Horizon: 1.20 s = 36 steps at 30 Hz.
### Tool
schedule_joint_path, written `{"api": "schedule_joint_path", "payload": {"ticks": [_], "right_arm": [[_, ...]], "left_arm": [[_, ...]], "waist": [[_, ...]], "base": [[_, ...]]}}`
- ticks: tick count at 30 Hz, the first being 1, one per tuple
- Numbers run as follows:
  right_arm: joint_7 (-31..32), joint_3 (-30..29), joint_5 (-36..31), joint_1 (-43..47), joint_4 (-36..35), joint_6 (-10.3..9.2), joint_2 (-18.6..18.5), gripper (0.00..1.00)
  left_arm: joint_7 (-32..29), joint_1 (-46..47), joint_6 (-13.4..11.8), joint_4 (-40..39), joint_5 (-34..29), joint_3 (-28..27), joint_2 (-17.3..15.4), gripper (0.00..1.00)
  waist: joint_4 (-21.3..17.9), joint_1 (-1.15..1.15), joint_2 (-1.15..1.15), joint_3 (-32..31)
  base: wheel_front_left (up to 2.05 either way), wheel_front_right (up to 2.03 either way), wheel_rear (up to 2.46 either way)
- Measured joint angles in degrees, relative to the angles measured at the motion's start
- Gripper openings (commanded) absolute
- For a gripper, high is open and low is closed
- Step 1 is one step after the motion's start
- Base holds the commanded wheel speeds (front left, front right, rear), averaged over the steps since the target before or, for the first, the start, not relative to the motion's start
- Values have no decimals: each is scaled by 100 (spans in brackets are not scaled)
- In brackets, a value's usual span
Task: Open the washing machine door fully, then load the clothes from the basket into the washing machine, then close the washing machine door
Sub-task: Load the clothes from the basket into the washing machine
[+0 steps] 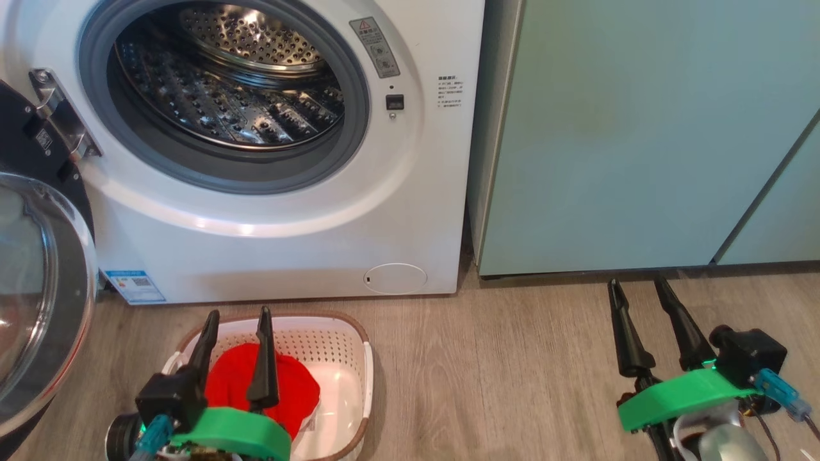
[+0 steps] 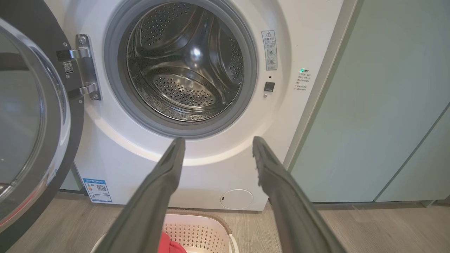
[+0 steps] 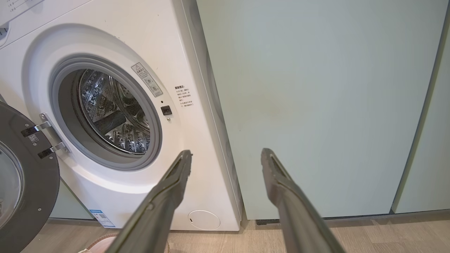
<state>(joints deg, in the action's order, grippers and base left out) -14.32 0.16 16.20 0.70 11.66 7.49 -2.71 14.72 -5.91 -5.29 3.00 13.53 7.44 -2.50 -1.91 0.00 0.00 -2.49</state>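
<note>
The white washing machine (image 1: 282,230) stands ahead with its metal drum (image 1: 230,70) bare inside. Its door (image 1: 38,301) hangs swung wide open at the left, black rim and clear glass bowl facing me; it shows too in the left wrist view (image 2: 31,116). On the floor in front sits the cream basket (image 1: 349,358) holding the red garment (image 1: 237,384). My left gripper (image 1: 238,315) hovers open over the basket, fingers above the red cloth, nothing between them. My right gripper (image 1: 640,285) is open above bare floor at the right, far from the basket.
Pale teal cabinets (image 1: 640,128) stand right of the machine, with a narrow gap between them. Wood-look floor (image 1: 500,371) stretches between basket and right gripper. A round flap (image 1: 395,278) and a blue label (image 1: 136,286) sit low on the machine front.
</note>
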Motion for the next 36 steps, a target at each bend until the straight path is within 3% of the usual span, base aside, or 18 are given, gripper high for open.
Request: {"api": "schedule_joint_path", "payload": {"ticks": [21, 29, 36], "right_arm": [[0, 27, 0, -1, 7, 0, 0, 100], [0, 80, -64, -9, 2, 0, 0, 100], [0, 170, -151, -358, -107, 0, 0, 100]], "left_arm": [[0, 1, -52, 57, -4, -26, 0, 100], [-1, 164, -98, 690, -166, -87, 1, 100], [-1, 866, -93, 1610, -431, -198, 5, 100]], "waist": [[-20, 0, 0, 51], [-72, 0, 0, 365], [-147, 0, 0, 1019]], "base": [[0, 0, 0], [0, 0, 0], [0, 0, 0]]}}
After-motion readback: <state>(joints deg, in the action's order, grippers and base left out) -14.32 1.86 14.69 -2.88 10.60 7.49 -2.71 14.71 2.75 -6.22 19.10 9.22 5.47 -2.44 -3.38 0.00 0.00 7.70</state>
